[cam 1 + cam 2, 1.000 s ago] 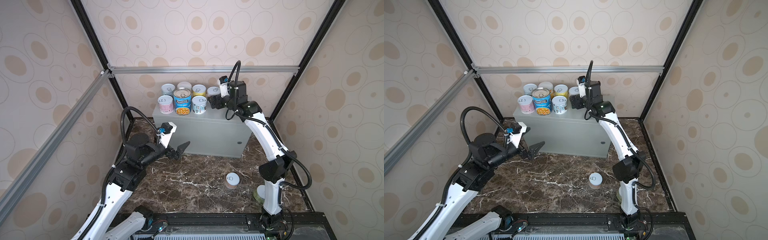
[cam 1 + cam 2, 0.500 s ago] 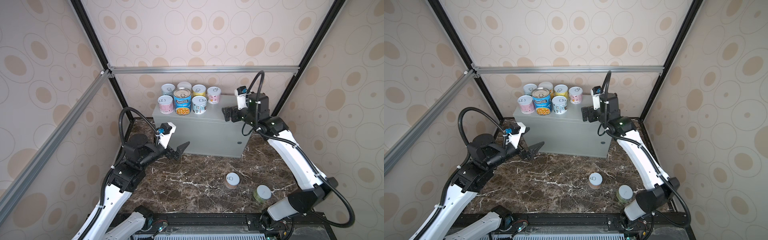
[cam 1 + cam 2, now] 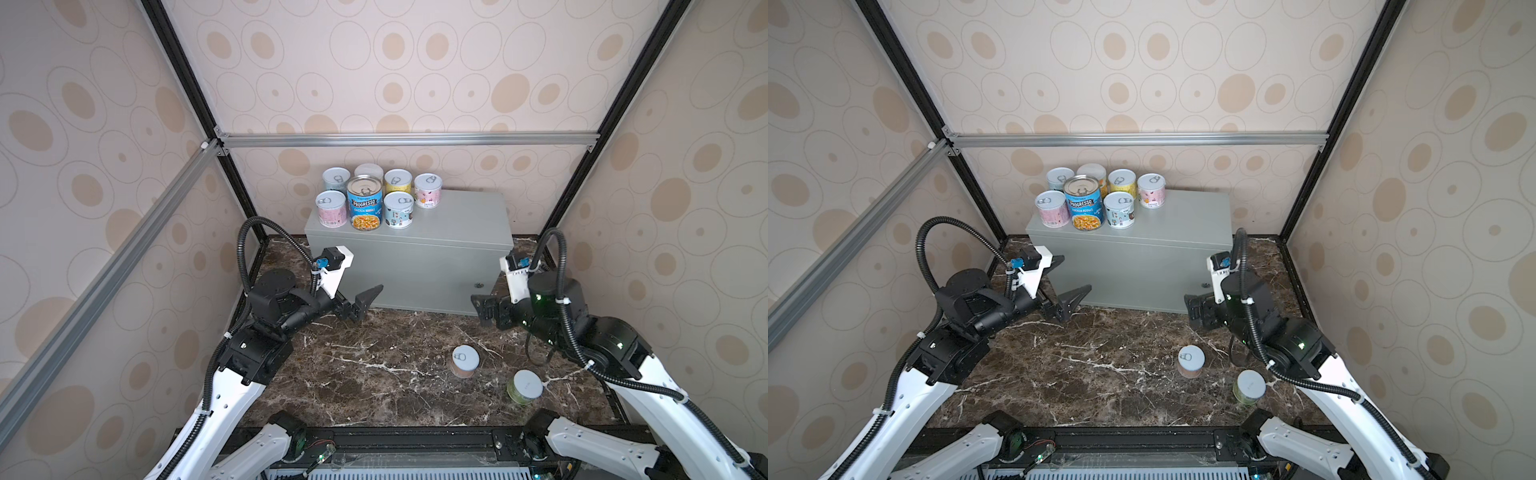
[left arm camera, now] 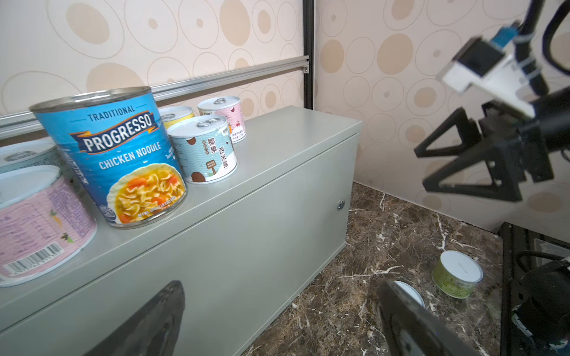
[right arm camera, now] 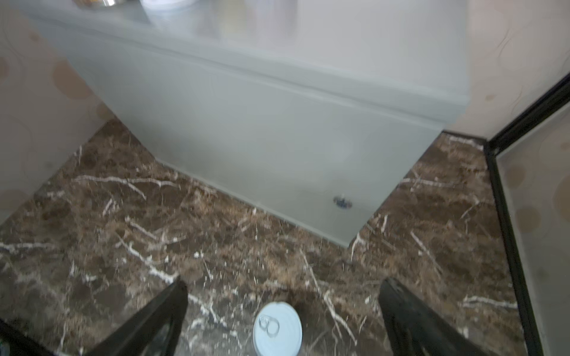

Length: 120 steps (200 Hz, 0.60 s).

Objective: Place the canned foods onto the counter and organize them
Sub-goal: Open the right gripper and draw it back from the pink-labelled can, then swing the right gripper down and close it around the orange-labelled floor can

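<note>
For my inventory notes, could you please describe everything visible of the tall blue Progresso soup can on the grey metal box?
The tall blue Progresso soup can is a metal cylinder with a silvery pull-tab lid and a label reading Traditional Progresso Chicken Noodle above pictured noodle soup. It stands upright, lid on, in the front row left of centre on the grey metal box in both top views, between a short pink-labelled can and a short pale blue can; whether it touches them is unclear.

Seven cans [image 3: 365, 208] sit left on the counter [image 3: 465, 220], two cans [image 3: 465, 360] before it.
</note>
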Available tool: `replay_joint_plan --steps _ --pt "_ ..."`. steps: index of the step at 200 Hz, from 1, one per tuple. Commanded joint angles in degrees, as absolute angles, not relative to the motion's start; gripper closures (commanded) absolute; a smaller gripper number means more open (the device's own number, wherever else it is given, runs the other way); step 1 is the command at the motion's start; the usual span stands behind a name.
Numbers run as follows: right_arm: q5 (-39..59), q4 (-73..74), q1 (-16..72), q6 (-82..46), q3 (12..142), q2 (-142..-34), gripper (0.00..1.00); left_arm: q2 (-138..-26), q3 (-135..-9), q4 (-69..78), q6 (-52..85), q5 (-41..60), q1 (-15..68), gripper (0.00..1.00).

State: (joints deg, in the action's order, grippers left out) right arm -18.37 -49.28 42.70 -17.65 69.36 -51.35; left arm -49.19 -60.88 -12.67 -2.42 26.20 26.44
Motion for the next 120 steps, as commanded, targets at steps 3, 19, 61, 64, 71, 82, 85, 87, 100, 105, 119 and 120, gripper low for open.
replay_joint_plan --steps 3,19,61,64,71,82,85,87,100,105,119,120 --pt "-22.2 -52.9 46.9 -29.1 61.0 -49.2 0.00 -49.3 -59.9 -8.5 -0.4 29.8 26.9 0.02" --pt "-22.5 -50.5 49.4 -33.2 54.9 -49.2 0.00 -49.5 -59.2 -7.7 0.2 30.8 26.9 0.02" --pt "-21.4 -41.6 51.7 -42.1 41.5 -51.6 0.00 -49.5 -58.7 -7.7 0.2 31.6 26.8 0.02" --pt "-21.2 -41.1 51.6 -42.7 40.7 -51.9 0.00 -49.4 -58.6 -7.7 0.2 31.6 26.8 0.02" --pt "-20.7 -39.8 51.7 -43.6 39.2 -52.8 0.00 -49.5 -58.5 -7.7 0.1 31.5 26.8 0.02" --pt "-20.6 -38.4 51.6 -45.3 37.2 -54.4 0.00 -49.6 -58.5 -7.6 0.1 31.5 26.8 0.02" --pt "-20.7 -38.1 51.6 -45.8 36.8 -54.8 0.00 -49.6 -58.5 -7.6 0.1 31.6 26.8 0.02" --pt "-20.7 -37.7 51.6 -46.0 36.4 -55.1 0.00 -49.6 -58.5 -7.6 0.1 31.6 26.8 0.02" --pt "-20.2 -34.6 51.6 -46.3 34.2 -56.5 0.00 -49.9 -58.4 -7.2 0.2 31.8 26.8 0.02" --pt "-20.1 -33.6 51.7 -46.5 33.5 -57.0 0.00 -50.1 -58.4 -7.1 0.3 31.9 26.9 0.02" --pt "-20.0 -30.5 51.6 -47.1 31.8 -58.3 0.00 -50.6 -58.7 -7.2 0.4 32.0 26.8 0.02" --pt "-20.0 -30.3 51.6 -47.1 31.7 -58.4 0.00 -50.7 -58.7 -7.2 0.4 32.0 26.9 0.02"
